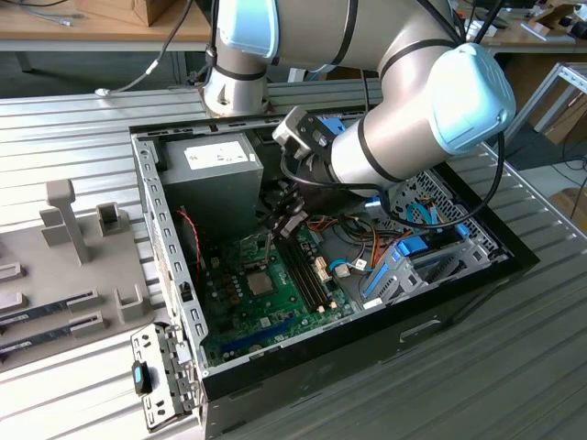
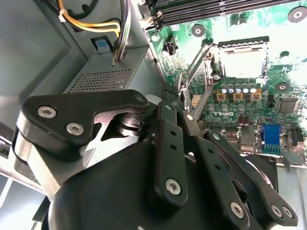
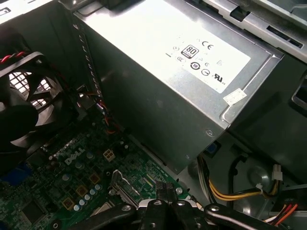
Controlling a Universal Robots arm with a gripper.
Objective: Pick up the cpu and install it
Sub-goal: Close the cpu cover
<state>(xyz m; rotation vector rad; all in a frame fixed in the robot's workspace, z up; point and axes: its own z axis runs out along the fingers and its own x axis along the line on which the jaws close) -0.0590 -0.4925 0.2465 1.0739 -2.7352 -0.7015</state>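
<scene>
Cpu [image 2: 242,61] lay flat in the motherboard [image 2: 268,100] socket. The retention frame [image 2: 197,72] stood raised beside it, leaving the seat uncovered. Gripper [image 2: 184,100] fingers were pressed together at that frame, holding no chip.

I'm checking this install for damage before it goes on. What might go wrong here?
The gripper sits close by the raised socket frame; a sideways move may bend it. The cpu appears to lie in the open socket, unclamped, so a knock could shift it.
</scene>
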